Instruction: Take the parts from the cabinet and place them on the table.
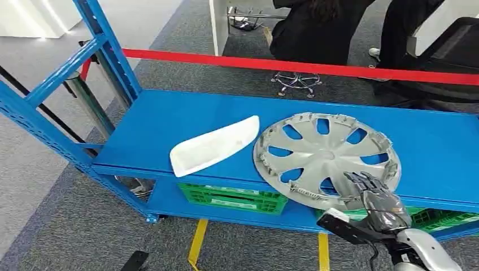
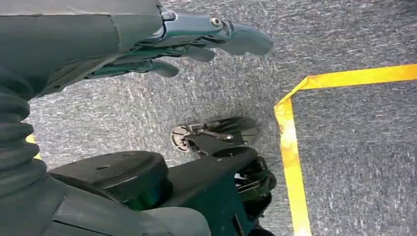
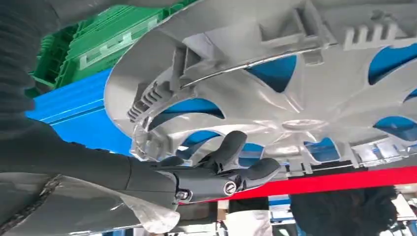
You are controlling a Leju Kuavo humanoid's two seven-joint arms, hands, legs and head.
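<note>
A silver wheel cover (image 1: 325, 152) lies inside-up on the blue shelf (image 1: 440, 141), its near rim jutting past the front edge. To its left lies a white curved panel (image 1: 214, 145). My right hand (image 1: 373, 192) is over the cover's near rim with its fingers spread and hovering above a spoke. The right wrist view shows the same hand (image 3: 221, 169) clear of the ribbed cover (image 3: 275, 98), thumb held off it, nothing gripped. My left hand (image 2: 196, 37) hangs over grey carpet, its fingers stretched out and empty.
Green crates (image 1: 231, 197) sit on the lower shelf. Blue uprights (image 1: 107, 51) stand at the rack's left end. A red barrier tape (image 1: 294, 65) runs behind the rack, with a seated person (image 1: 322, 28) beyond it. Yellow floor tape (image 1: 197, 243) marks the carpet.
</note>
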